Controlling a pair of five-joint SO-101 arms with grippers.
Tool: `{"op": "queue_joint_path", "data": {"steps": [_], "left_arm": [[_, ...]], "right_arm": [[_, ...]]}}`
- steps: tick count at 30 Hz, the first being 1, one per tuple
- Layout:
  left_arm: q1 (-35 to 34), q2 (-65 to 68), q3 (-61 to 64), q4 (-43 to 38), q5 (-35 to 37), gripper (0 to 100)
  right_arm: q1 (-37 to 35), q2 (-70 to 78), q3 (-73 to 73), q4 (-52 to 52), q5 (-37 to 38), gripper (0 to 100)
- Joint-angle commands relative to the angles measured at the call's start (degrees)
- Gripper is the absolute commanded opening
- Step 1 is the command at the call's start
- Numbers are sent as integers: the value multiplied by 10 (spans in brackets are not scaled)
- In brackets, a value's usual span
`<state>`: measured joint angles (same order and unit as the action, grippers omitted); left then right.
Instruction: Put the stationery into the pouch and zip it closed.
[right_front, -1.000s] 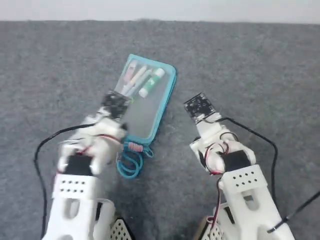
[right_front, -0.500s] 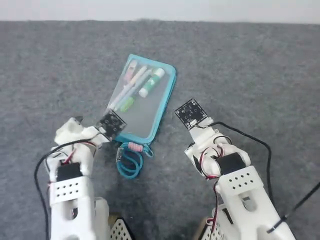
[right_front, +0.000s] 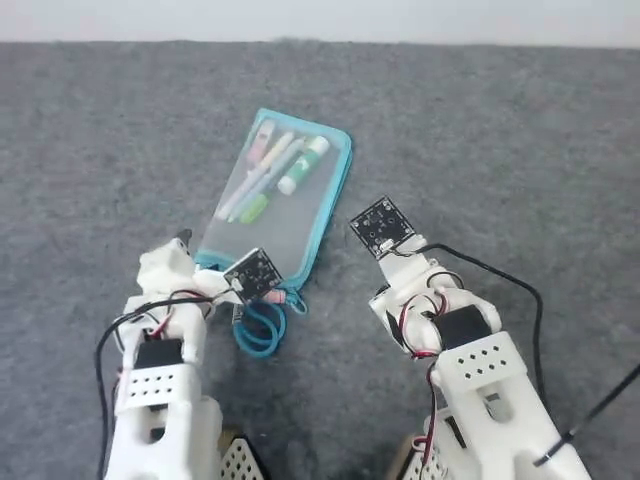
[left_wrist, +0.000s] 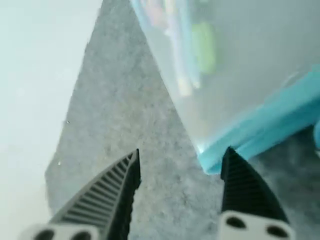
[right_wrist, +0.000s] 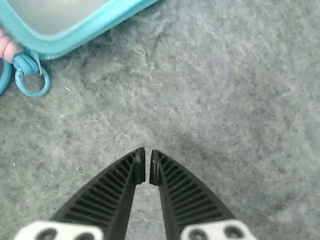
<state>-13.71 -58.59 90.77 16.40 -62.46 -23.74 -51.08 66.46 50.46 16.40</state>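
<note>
The translucent pouch (right_front: 285, 215) with a teal zip border lies flat on the grey felt, and several pens and markers (right_front: 275, 165) lie inside at its far end. Its zip pull, with a pink bead (right_front: 268, 293) and a teal cord loop (right_front: 260, 325), sits at the near corner. My left gripper (left_wrist: 181, 155) is open just off the pouch's near left corner (left_wrist: 210, 160), one finger beside that corner, nothing held. My right gripper (right_wrist: 147, 152) is shut and empty over bare felt, right of the pouch edge (right_wrist: 75, 30) and the teal ring (right_wrist: 31, 80).
Grey felt (right_front: 500, 130) covers the table up to a pale wall strip at the far edge. The right arm's black cable (right_front: 520, 285) trails on the felt at the near right. A green marker (left_wrist: 204, 47) shows through the pouch wall.
My left arm has drawn back from above the pouch to its near left corner. The right arm shifted slightly toward the pouch early on, then stayed still. The pouch has not moved.
</note>
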Motion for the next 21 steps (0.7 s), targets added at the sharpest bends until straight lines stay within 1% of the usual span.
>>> {"op": "queue_joint_path", "data": {"steps": [1, 3, 10, 12, 13, 14, 16, 18, 19, 21], "left_arm": [[4, 5, 16, -62, -25, 250], [4, 5, 29, -73, -25, 250], [-3, 2, 37, -71, -21, 248], [-5, -1, 27, -55, 23, 246], [-4, -1, 6, -33, 62, 246], [-4, -1, -24, 9, 110, 246], [-6, 3, -113, 127, 205, 242], [-7, 4, -207, 254, 278, 227], [-7, 5, -247, 302, 312, 221], [-20, 7, -302, 363, 408, 217]], "right_arm": [[-5, -18, -3, 0, -2, 17], [-5, -18, -3, 0, -4, 17], [-2, -18, -2, 0, -4, 17], [-1, -18, -2, 0, -4, 17], [-1, -18, -2, 0, -5, 17], [-1, -18, -2, 0, -6, 17], [-1, -18, -2, 0, -6, 17], [-4, -18, -4, 0, -11, 17], [-6, -18, -6, 0, -24, 17], [-15, -15, -16, -4, -40, 17]]}}
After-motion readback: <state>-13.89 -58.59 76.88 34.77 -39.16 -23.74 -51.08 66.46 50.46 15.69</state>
